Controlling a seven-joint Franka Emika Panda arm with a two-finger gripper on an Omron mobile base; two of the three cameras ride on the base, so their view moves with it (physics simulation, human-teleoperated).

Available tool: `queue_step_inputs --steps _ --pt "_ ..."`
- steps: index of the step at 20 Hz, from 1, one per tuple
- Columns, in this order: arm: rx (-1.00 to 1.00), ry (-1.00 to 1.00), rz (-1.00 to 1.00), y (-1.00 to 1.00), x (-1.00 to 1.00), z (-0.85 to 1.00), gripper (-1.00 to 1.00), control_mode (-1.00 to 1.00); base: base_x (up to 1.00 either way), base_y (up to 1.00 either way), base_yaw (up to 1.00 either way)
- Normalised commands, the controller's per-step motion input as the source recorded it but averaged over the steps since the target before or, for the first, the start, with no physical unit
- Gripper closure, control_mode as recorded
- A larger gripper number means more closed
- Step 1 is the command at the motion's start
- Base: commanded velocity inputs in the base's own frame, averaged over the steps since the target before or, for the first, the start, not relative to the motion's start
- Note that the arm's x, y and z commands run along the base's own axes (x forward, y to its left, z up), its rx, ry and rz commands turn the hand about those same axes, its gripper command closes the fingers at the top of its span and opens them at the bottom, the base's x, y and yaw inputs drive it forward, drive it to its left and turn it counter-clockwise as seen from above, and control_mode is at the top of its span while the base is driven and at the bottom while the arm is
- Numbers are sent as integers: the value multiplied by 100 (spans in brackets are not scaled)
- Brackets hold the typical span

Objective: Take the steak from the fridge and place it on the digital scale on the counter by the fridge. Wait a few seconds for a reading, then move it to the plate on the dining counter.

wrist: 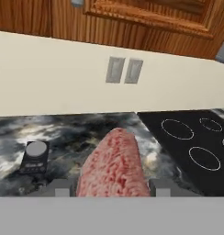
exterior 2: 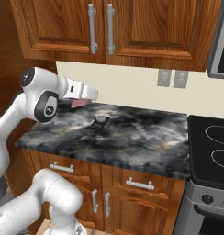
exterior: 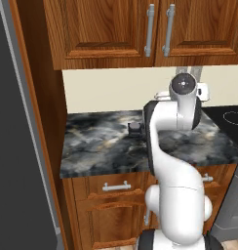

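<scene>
Flat even rendered light, soft shadows, slight blur

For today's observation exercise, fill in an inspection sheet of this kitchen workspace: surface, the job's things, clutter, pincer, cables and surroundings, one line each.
Surface: dark marbled counter over wooden drawers, against a cream wall.
Job's things: pinkish-red steak held in the air above the counter; small black scale sits on the counter with nothing on it; grey fridge at the left edge of the left base view.
Clutter: nothing seen.
Pincer: pincer closed on the steak, above the counter and to one side of the scale, not yet over it.
Cables: nothing seen.
Surroundings: wooden cupboards above, two wall plates on the wall, black cooktop beside the counter.
</scene>
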Motion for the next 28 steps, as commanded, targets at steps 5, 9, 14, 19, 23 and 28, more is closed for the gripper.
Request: queue_step_inputs --steps 5,9,14,19,23,28 --pt "0 26 -5 1 -42 8 100 -100 0 0 0" --pt "0 3 -4 1 -36 0 100 -100 0 0 0" --pt "0 1 -4 1 -19 0 100 -100 0 0 0" --pt "0 0 0 0 0 0 100 100 -72 11 -6" --pt "0 0 0 0 0 0 100 100 -100 36 -13" --pt "0 0 0 0 0 0 100 100 -100 48 -29"
